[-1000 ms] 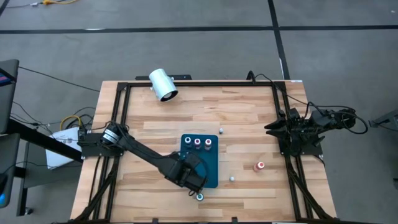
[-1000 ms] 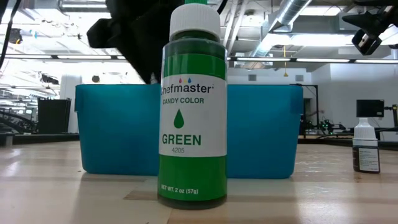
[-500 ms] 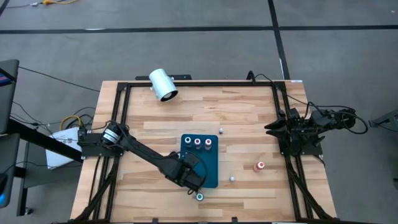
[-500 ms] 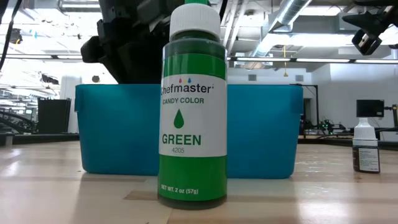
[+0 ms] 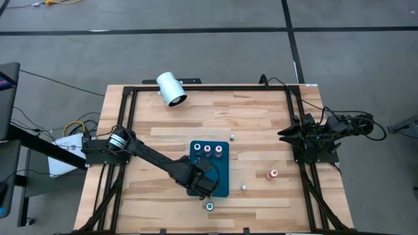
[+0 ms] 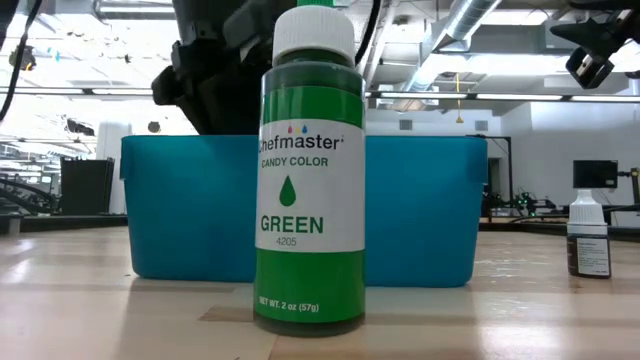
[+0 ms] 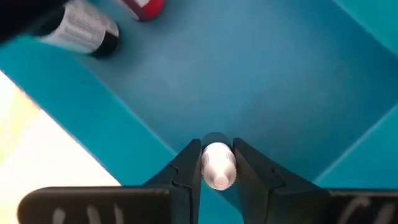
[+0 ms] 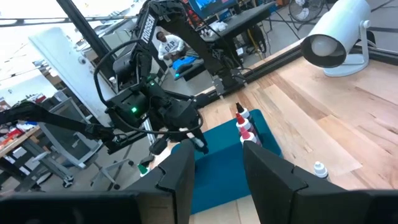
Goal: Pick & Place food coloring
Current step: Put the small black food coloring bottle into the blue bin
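Small food coloring bottle (image 7: 217, 165), whitish cap, pinched in the left pincer (image 7: 217, 167), hanging over the teal bin (image 5: 222, 179) near its front end. Since a second ago the pincer has come down a little. Likely about to be let go inside. Three bottles (image 5: 208, 149) already stand at the bin's far end. Green bottle (image 5: 209, 206) by the counter's front edge, red-capped one (image 5: 273, 173) toward the right. Right pincer (image 8: 214, 168) parked at the right edge, half open, empty.
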